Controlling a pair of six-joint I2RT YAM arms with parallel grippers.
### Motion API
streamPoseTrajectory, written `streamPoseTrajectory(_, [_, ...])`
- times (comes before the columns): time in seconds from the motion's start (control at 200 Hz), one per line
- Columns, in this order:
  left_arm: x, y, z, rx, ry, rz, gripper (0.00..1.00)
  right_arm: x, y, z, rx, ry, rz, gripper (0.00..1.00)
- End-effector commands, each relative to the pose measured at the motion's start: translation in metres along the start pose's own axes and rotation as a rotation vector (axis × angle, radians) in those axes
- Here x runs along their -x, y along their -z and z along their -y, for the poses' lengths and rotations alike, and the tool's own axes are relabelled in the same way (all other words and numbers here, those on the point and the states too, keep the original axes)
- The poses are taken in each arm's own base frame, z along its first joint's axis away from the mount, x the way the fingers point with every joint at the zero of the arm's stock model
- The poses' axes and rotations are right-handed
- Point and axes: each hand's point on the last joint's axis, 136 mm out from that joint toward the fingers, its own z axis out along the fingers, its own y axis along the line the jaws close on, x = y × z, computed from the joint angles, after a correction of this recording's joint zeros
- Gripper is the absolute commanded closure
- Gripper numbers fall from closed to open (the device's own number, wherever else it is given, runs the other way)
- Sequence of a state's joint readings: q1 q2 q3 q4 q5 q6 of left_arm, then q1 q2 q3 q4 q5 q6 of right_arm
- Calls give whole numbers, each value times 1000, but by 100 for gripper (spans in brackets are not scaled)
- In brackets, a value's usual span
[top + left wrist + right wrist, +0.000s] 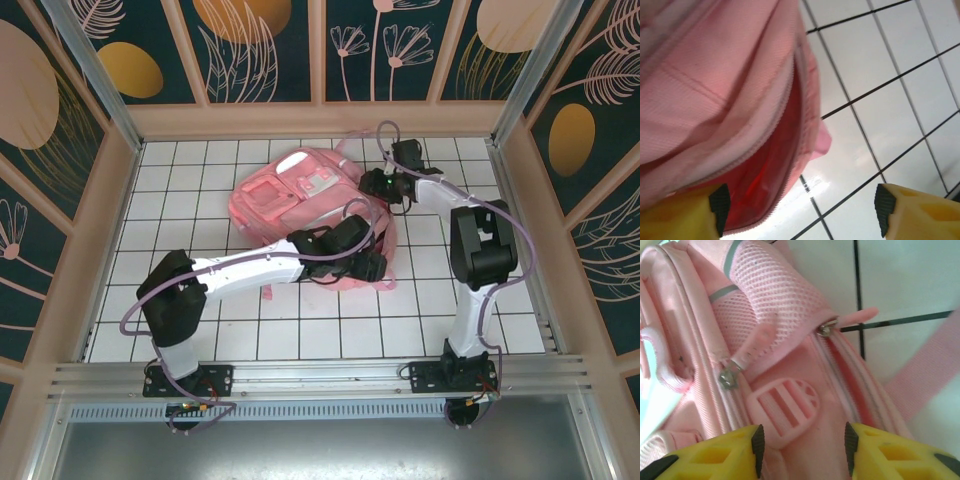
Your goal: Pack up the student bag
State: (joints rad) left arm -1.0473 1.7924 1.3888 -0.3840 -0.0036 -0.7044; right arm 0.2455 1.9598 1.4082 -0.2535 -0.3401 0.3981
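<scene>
- on the white tiled table (200, 210), towards its far middle, the student bag (285, 195) lies flat with its front pockets and pale strips facing up. its long axis seems to run slantwise, from far left to near right.
- the left gripper (802, 212) is at the bag's near right end, jaws spread wide and holding nothing. in the left wrist view one pad (720, 202) sits at the edge of the pink fabric, and the other is over bare tile.
- from that gripper the bag lies off to one side rather than between the jaws. an unzipped mouth (777, 160) with red lining opens just ahead of the pad by the fabric, and its zip line runs forward from the fingers, not across them.
- the right gripper (804, 447) is over the bag's far right end, near the mesh pocket (765, 295). its jaws stand part way apart, with pink fabric and a pink buckle (785, 407) between and just ahead of them. whether they pinch the fabric or only straddle it, i cannot tell.
- a zip pull (729, 375) lies just beyond the buckle, and a second zip pull (827, 329) lies farther on.
- judging by this, the left arm is the nearer to the open mouth. its coming move likely turns on shifting sideways towards the bag, so that the lip of the opening comes between the jaws.
</scene>
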Motion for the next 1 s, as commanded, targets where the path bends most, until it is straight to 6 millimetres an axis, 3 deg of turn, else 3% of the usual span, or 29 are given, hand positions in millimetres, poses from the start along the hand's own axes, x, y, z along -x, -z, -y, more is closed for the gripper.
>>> streamPoseTrajectory(0.0, [30,26,6,7,-45,73,11,5,42,2,-39,-2,33,48])
streamPoseTrajectory(0.175, [64,60,-4,38,-17,133,8,-12,80,0,-47,-25,70,45])
streamPoseTrajectory(0.215, [77,80,-6,17,5,166,8,-19,87,-2,-39,-36,69,45])
streamPoseTrajectory(0.375, [108,116,-30,-4,57,245,3,-61,105,-1,-59,-76,34,44])
streamPoseTrajectory(0.49, [124,141,-26,-30,23,299,2,-99,112,7,-88,-109,2,43])
streamPoseTrajectory(0.64, [136,152,-24,-33,12,314,1,-140,117,16,-109,-162,-24,41])
streamPoseTrajectory(0.786, [145,156,-17,-54,-2,325,1,-172,106,1,-5,-220,-58,40])
streamPoseTrajectory(0.891, [147,155,-30,-11,10,332,1,-184,94,-11,63,-256,-81,39])
streamPoseTrajectory(0.996, [145,154,-58,74,46,331,2,-188,81,-15,86,-275,-95,38])
